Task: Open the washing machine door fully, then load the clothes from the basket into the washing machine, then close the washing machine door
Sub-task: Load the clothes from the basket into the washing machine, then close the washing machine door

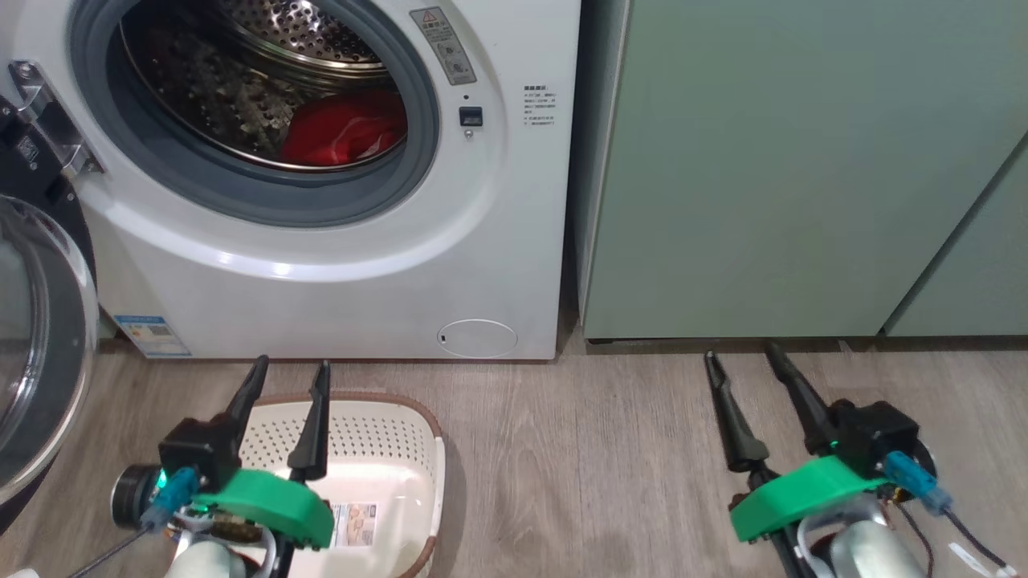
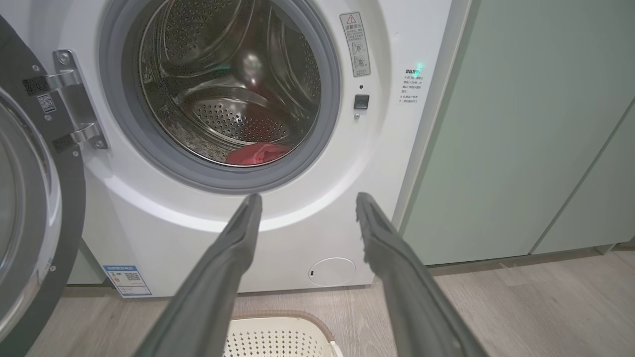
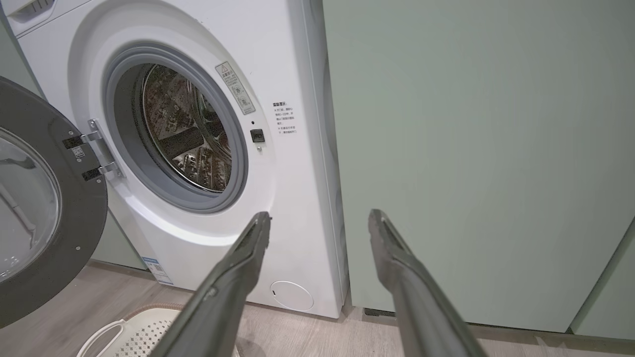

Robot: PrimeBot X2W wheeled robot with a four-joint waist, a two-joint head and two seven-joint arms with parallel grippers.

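Clothes [image 1: 345, 132] lay as a red heap low in the steel drum [image 1: 209, 88] of the washing machine [image 1: 337, 265], ahead of and above the left gripper [image 1: 292, 365], so steps 1 & 2 looked done. The washing machine door [image 1: 40, 345] stood swung wide on its hinge [image 1: 48, 120], off to the left of that gripper. The basket [image 1: 377, 437] straight below its fingers showed just cream plastic w/ a sticker, no red fabric in the part not hidden by the arm. Left to do, prob.: shut the door. Left gripper hung w/ fingers spread wide, nothing between them. Right gripper [image 1: 741, 353], well off to the right in front of the pale green cabinet [image 1: 803, 160], was likewise spread wide & empty, over the wood-look floor [image 1: 578, 466]. Re orientation: door was round, so no real long axis. It stood on edge, hinge side at the machine, free edge out toward the robot, glass bowl bulging toward the left gripper's side. Basket's long axis seemed to run from the left gripper toward the machine, tho its near end was cut off.
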